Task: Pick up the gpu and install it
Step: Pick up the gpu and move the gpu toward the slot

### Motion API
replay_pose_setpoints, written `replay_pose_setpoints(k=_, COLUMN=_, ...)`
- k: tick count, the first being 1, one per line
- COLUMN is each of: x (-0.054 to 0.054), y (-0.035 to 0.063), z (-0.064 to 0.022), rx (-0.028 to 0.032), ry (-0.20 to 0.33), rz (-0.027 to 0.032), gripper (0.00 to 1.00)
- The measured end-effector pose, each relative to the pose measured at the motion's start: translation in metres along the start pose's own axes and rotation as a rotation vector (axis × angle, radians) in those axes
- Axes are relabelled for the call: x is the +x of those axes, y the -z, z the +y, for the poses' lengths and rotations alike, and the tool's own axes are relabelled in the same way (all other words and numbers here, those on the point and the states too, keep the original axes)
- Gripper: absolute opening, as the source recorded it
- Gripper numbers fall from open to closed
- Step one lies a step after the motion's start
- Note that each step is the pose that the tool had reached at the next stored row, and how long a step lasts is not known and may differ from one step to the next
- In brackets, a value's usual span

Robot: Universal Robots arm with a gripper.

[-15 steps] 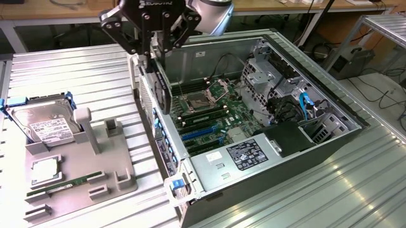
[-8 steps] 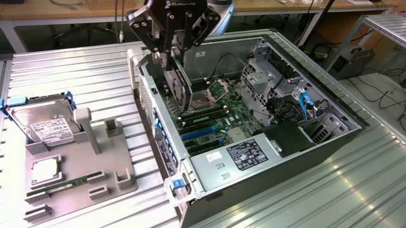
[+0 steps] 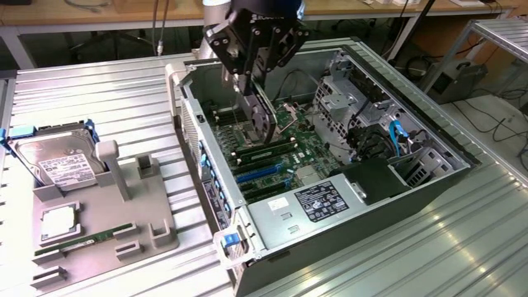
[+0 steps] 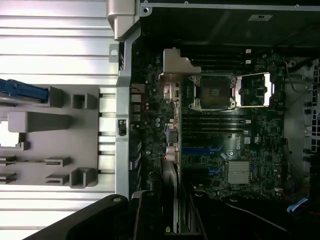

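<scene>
Our black pincer (image 3: 251,77) is clamped on the thin black gpu card (image 3: 262,117). The card hangs edge-down inside the open grey computer case (image 3: 194,130), at twelve o'clock from the blue slots (image 3: 257,175). We judge a slight tilt could jam it against the green motherboard (image 3: 305,151).

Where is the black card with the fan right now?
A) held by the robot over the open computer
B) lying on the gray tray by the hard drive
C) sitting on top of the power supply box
A: the gripper holds the gpu on edge above the motherboard of the open computer case.
</scene>
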State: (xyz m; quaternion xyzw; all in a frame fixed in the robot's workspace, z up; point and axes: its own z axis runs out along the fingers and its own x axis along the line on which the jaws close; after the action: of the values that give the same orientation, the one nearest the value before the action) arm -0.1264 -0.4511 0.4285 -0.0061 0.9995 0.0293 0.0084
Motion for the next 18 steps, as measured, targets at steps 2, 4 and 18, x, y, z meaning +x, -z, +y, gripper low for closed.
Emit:
replay_pose_setpoints(k=2, x=-0.009, y=-0.0037, z=0.0006, rx=0.0018, ry=0.0, rz=0.0, gripper=0.26)
replay_pose_setpoints(k=4, x=-0.018, y=-0.0079, z=0.0012, rx=0.0025, ry=0.001, rz=0.0, gripper=0.26)
replay_pose_setpoints(k=18, x=-0.041, y=-0.0207, z=0.0016, rx=0.0031, ry=0.001, rz=0.0, gripper=0.26)
